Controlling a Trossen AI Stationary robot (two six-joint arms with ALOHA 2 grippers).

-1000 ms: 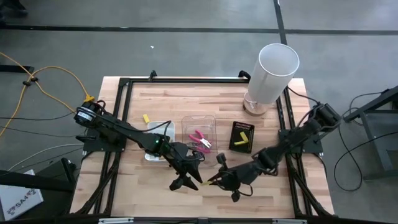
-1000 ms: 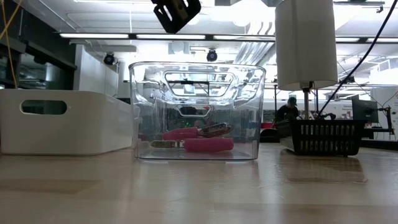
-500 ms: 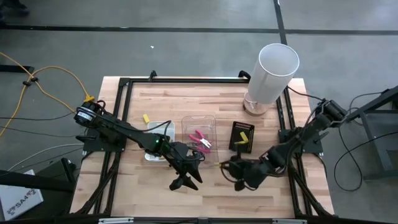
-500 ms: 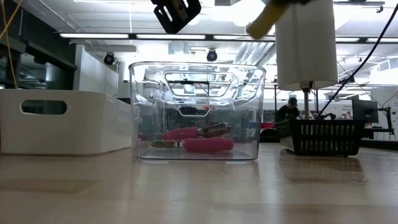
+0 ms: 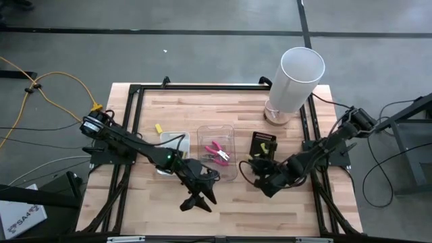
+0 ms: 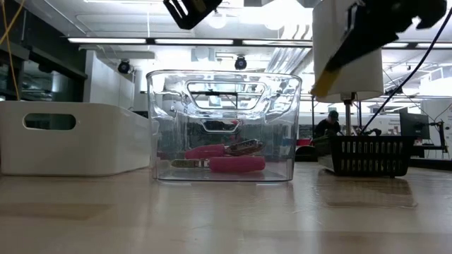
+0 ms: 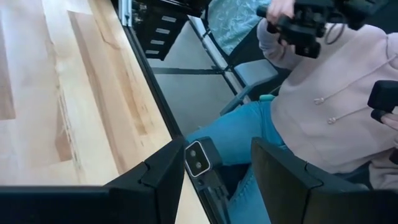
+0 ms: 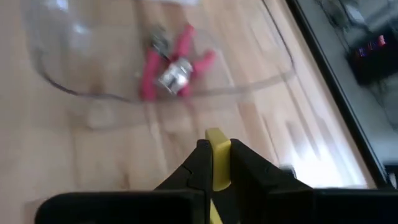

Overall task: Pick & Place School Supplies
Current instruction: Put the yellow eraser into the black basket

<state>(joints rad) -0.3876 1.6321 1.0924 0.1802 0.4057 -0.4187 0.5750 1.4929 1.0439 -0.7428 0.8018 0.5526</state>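
Where the wooden table (image 5: 196, 108) meets its dark frame, grey floor on every side and a yellow cable at the far left. Behind the table, in the low view, a large hall with ceiling lights, screens and a person far away; in the left wrist view, a seated person in a light hooded top and blue trousers, just beyond the table edge.

On the wood: a tall white cylinder (image 5: 295, 79) at the far right corner, a white tray (image 6: 70, 137) left of the middle, a clear tray (image 6: 224, 125) at the centre, a black basket (image 6: 367, 155) to its right.

Right gripper (image 5: 255, 166) above the table between clear tray and black basket, fingers pressed together on a yellow stick (image 8: 216, 149). Stick thin, plain yellow, tip standing out past the dark fingertips, tilted downward in the low view.

Inside the clear tray, pink-handled pliers (image 6: 224, 156) flat on the bottom, metal jaws between the pink grips.

Left gripper (image 5: 196, 200) near the front edge of the table, fingers spread, nothing between them.
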